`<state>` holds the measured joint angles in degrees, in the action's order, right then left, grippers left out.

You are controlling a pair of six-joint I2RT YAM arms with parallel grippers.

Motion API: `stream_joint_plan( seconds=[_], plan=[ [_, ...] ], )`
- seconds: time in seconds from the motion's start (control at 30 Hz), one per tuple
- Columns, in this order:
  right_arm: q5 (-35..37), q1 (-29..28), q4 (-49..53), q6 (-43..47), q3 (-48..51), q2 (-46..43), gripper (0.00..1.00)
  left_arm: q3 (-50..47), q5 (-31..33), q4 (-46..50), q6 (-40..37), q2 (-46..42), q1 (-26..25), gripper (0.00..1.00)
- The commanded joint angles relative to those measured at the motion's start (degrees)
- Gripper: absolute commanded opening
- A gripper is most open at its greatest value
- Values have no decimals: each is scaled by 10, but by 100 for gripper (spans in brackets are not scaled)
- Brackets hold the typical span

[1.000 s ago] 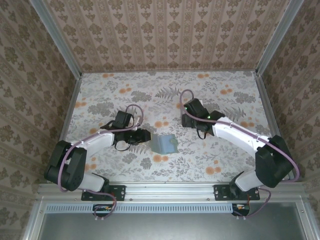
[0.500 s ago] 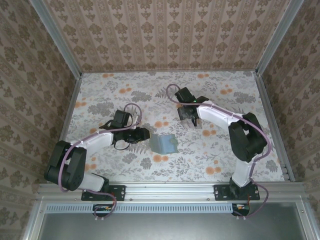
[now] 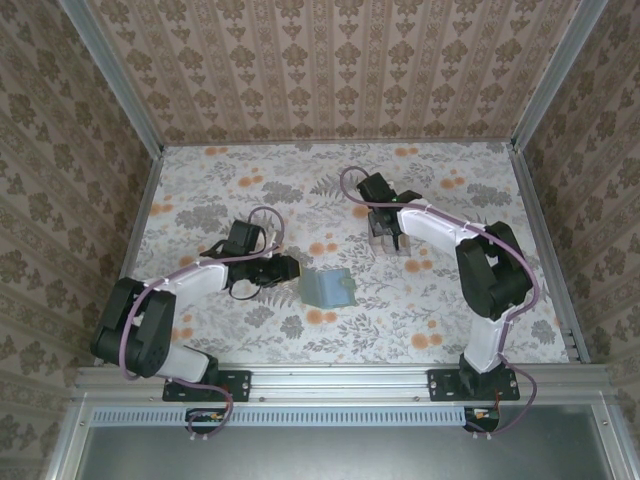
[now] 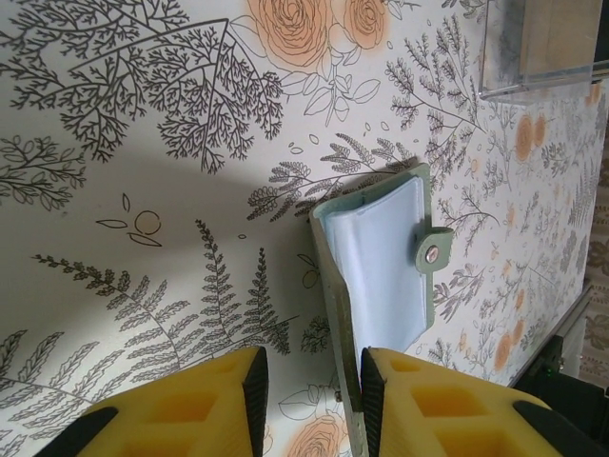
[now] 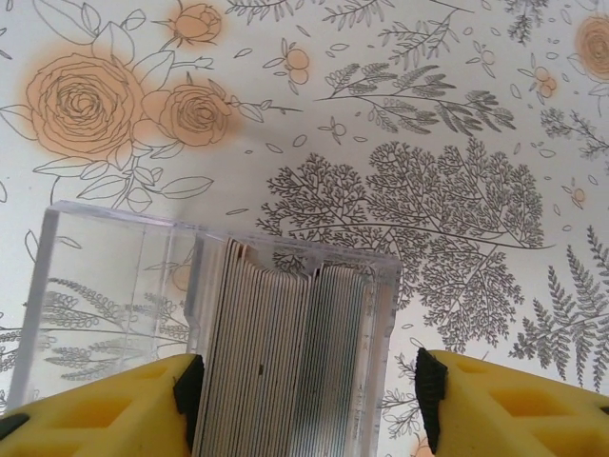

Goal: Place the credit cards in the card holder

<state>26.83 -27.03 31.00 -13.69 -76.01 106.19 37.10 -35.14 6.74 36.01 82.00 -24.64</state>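
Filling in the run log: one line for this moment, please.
left fingers: open, card holder edge between them | right fingers: open, over credit cards in clear box | cards in holder: none seen

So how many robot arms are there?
2. The left arm reaches toward the green card holder near the middle; the right arm stretches farther back, over a clear box of cards.

Soft, even light from above keeps the counter (image 3: 300, 190) bright. In the left wrist view a broad, soft-edged grey shadow crosses its pattern. Wrist views sharp, top view coarser.
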Motion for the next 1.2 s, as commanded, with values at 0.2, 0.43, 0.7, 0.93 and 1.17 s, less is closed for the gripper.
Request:
stream_joint_plan(
  seconds=[0.2,0.43,0.7,0.93,1.17],
  plan=[
    [51,6,34,-1,12,-50,55,5,6,13,-6,13,4,33],
    [41,6,39,0,11,-42,46,-1,3,9,-4,18,4,31],
    [36,7,34,4,19,-32,54,1,2,5,-5,22,4,31],
    [43,7,43,3,15,-21,54,-1,2,0,-5,24,5,30],
    [52,3,41,-3,25,-68,56,-2,4,-2,-5,25,5,29]
  ],
)
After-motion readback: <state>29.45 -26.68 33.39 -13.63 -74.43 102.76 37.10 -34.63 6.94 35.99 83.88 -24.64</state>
